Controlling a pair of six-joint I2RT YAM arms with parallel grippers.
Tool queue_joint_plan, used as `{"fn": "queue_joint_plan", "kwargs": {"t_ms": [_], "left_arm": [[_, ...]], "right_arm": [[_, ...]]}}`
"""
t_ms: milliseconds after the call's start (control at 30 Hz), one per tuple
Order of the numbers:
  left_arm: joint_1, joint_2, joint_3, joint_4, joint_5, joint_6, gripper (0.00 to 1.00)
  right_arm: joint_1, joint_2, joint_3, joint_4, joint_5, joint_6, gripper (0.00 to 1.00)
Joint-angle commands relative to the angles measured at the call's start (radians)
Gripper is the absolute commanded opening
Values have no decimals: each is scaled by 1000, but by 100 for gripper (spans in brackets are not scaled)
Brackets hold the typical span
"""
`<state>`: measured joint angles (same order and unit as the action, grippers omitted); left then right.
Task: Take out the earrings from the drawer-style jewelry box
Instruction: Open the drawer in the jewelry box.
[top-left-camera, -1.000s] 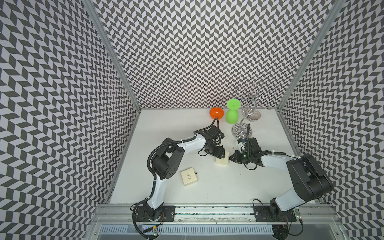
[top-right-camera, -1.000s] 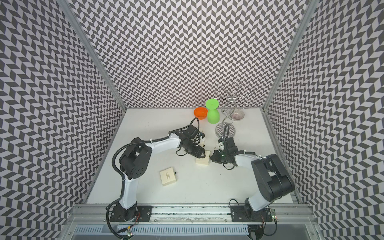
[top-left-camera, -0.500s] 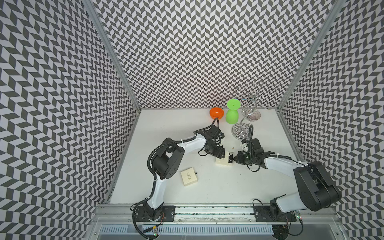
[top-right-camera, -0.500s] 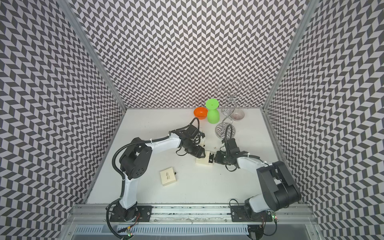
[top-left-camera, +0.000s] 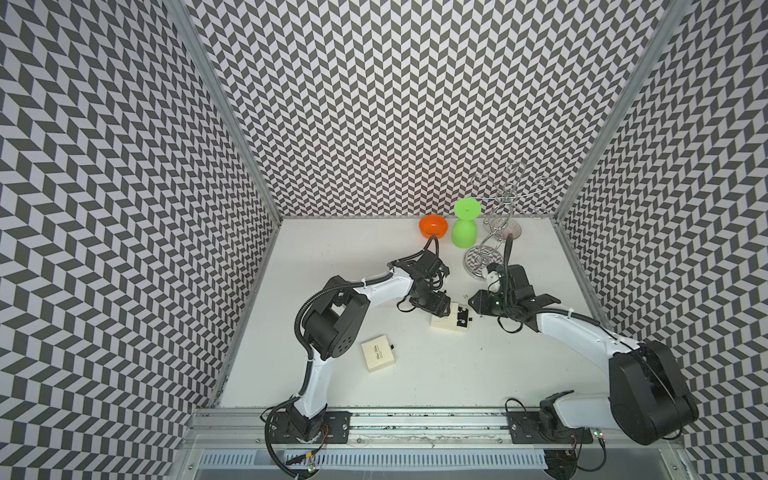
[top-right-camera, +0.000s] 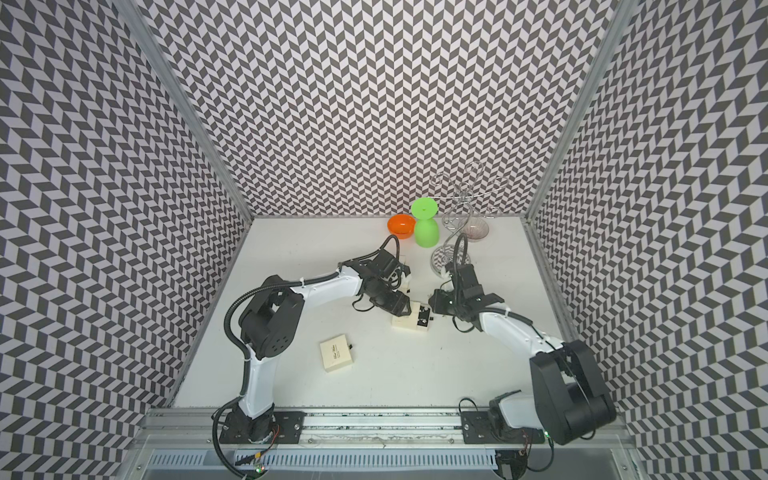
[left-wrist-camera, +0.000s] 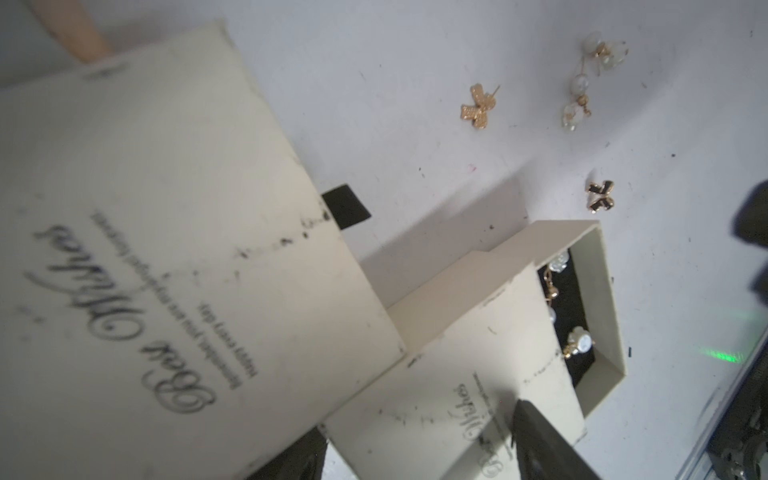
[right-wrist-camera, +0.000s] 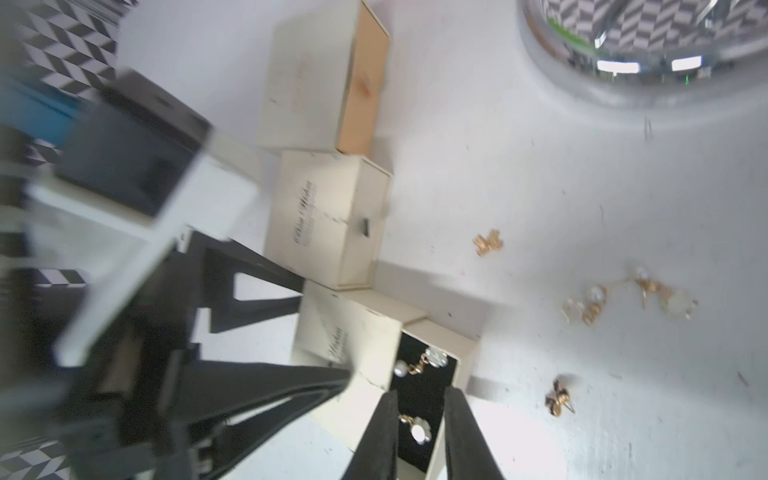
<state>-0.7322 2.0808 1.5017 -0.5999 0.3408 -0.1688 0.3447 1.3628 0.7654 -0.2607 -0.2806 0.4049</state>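
The left gripper (top-left-camera: 441, 309) is clenching its jaws on the cream sleeve of the jewelry box (top-left-camera: 444, 323). The right gripper (right-wrist-camera: 419, 397) is hanging over the pulled-out drawer (right-wrist-camera: 453, 336) with its jaws released, standing a narrow gap apart and straddling one pearl-flower piece. A second closed box (right-wrist-camera: 328, 216) is sitting just beside the sleeve and bare table (right-wrist-camera: 623, 415) is lying open past the drawer's end; two of the earrings (right-wrist-camera: 432, 359), pearl and gold, are resting on the drawer's black lining, with more lying loose on the table nearby.
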Motion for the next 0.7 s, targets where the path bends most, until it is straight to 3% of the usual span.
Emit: {"fn": "queue_joint_plan", "kwargs": {"t_ms": [0,267,500,667], "left_arm": [[-7,29,-16,-19,-108,20,71],[-5,25,-18,-22,-130,20,71],[-5,31,-16,-24,-133,20,70],[-5,35,-14,-23,-130,20,70]], "right_arm": [[19,20,46,-1,12,-20,22],[52,111,100,-39,28,-23,22],[68,104,65,-105,171,-2,23],[73,104,33,-110,186,-1,23]]}}
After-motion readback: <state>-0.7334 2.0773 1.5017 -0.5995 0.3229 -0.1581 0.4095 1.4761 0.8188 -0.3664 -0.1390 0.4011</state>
